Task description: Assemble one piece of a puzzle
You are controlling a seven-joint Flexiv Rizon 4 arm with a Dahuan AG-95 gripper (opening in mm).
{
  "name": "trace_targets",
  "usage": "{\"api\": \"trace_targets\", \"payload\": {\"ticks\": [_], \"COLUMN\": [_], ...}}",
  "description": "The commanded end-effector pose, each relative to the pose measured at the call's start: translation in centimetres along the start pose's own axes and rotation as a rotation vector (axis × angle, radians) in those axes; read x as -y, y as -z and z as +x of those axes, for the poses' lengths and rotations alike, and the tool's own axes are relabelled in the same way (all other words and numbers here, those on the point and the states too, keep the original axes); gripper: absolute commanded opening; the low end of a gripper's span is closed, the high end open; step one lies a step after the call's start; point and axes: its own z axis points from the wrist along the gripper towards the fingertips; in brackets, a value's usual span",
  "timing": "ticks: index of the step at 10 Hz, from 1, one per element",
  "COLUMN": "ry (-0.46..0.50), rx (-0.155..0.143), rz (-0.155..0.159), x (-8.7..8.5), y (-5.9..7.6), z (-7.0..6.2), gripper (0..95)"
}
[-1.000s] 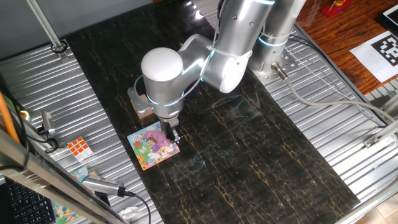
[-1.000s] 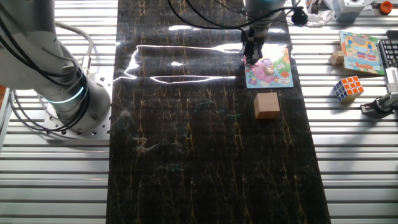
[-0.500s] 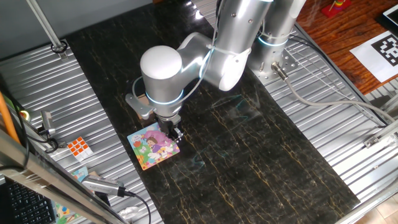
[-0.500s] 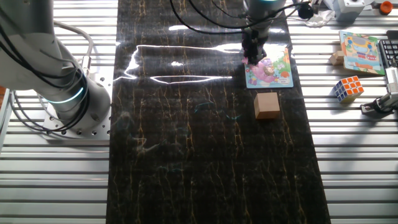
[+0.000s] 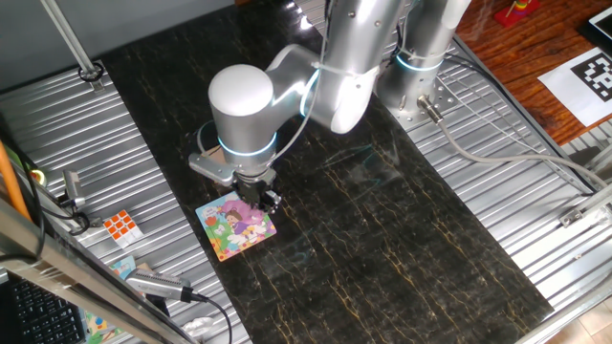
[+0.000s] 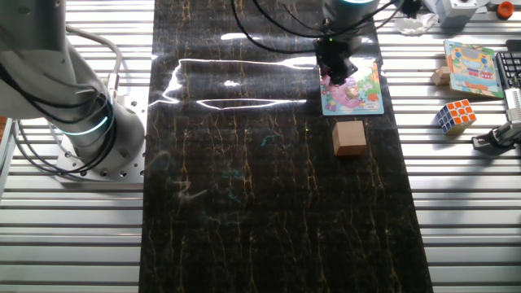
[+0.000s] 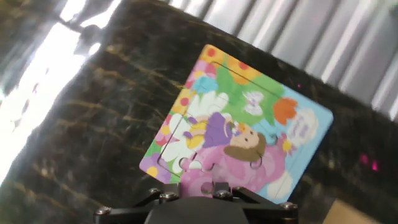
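hand (image 6: 334, 72) over puzzle (image 6: 352, 94) at its 10 o'clock corner | finger gap: cannot tell | tan block (image 6: 349, 137) at 6 o'clock of puzzle, apart, on bench (image 6: 244, 203)

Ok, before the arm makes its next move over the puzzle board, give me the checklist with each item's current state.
1. gripper over the near edge of the puzzle: ok.
2. The piece held or seated: cannot tell; the fingertips are hidden in every view.
3. Puzzle flat on the black mat: ok.
4. Open slot visible in the picture: cannot tell; none shows in the hand view.
5. tan block apart from the puzzle: ok.
6. Rubik's cube off the mat, out of the way: ok.
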Motion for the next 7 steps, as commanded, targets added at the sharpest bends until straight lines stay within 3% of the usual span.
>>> {"api": "trace_targets", "payload": {"ticks": [1,4,7], "ry": [0.281,0.429,0.482], "rx": [0.004,0.004,-0.002], "rz": [-0.008,-0.004,0.003], "x": [0.68,0.81,0.63], "y": [-0.3,-0.52,-0.65], "z": [-0.58,-0.64,-0.75], "gripper": [19.0,19.0,19.0]}}
